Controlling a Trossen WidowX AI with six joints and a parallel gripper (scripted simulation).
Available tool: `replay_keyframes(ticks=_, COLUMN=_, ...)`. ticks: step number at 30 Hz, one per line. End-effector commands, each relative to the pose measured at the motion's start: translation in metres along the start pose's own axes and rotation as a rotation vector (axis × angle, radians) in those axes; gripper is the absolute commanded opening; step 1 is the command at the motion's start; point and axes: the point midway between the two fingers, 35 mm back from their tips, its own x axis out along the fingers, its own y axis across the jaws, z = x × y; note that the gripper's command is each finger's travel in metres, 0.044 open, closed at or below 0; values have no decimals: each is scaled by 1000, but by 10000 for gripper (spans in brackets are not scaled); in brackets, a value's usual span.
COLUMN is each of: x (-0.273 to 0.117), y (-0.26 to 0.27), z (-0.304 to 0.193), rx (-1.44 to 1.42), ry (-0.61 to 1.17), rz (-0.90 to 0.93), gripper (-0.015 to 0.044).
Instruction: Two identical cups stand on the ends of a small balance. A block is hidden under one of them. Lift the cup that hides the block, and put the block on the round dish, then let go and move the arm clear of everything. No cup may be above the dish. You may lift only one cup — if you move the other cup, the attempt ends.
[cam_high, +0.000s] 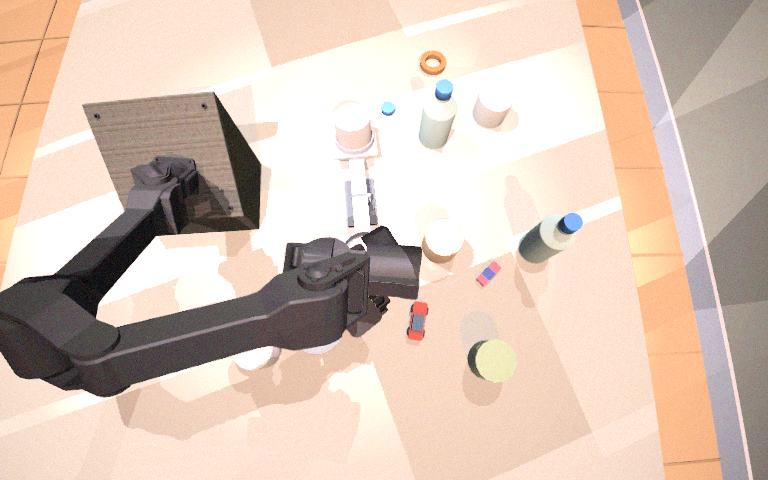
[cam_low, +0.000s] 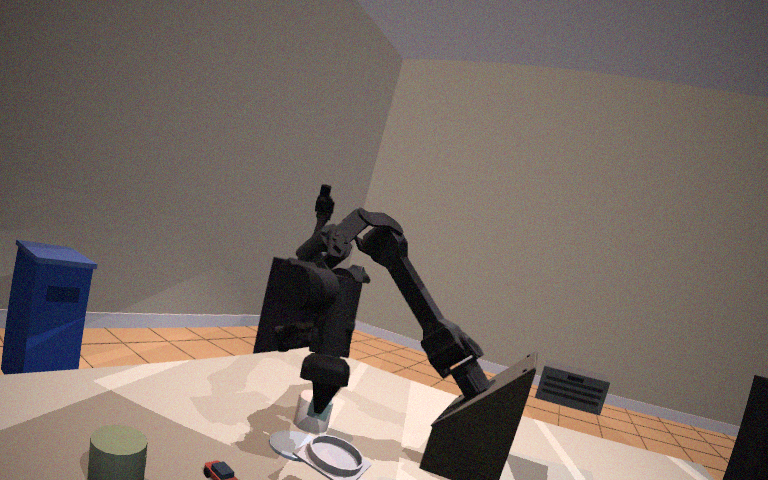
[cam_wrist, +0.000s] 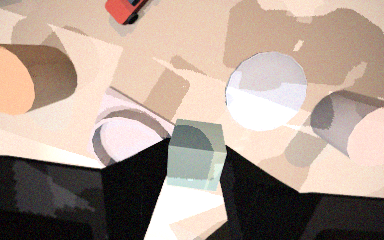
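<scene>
My gripper (cam_low: 320, 408) (cam_wrist: 195, 147) is shut on a translucent teal block (cam_wrist: 192, 167), held in the air. In the wrist view it appears between the balance's empty near holder (cam_wrist: 127, 135) (cam_low: 336, 455) and the round white dish (cam_wrist: 266, 92) (cam_low: 284, 444). The dish is bare; in the top view the arm hides most of it. One pale cup (cam_high: 352, 131) stands on the far end of the balance (cam_high: 359, 172). Another pale cup (cam_high: 253, 358) (cam_wrist: 367, 132) (cam_low: 303, 416) stands on the table beside the dish, not above it. The fingertips are hidden in the top view.
A tan cylinder (cam_high: 443, 241) (cam_wrist: 15, 80) and a red toy car (cam_high: 417, 320) (cam_wrist: 124, 7) are near the arm. A green cylinder (cam_high: 494, 361) (cam_low: 118, 452), two bottles (cam_high: 436, 123) (cam_high: 544, 240), a pinkish cylinder (cam_high: 491, 108) and an orange ring (cam_high: 433, 62) stand farther off.
</scene>
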Motion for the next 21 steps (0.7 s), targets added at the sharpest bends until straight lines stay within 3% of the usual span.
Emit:
replay_keyframes(ticks=1, x=11, y=-19, z=5, rx=-4, ry=0, rz=4, gripper=0)
replay_keyframes(ticks=14, x=41, y=-82, z=21, rx=-9, ry=-43, rz=-18, gripper=0)
replay_keyframes(ticks=21, x=50, y=-85, z=22, rx=-8, ry=-47, rz=-20, gripper=0)
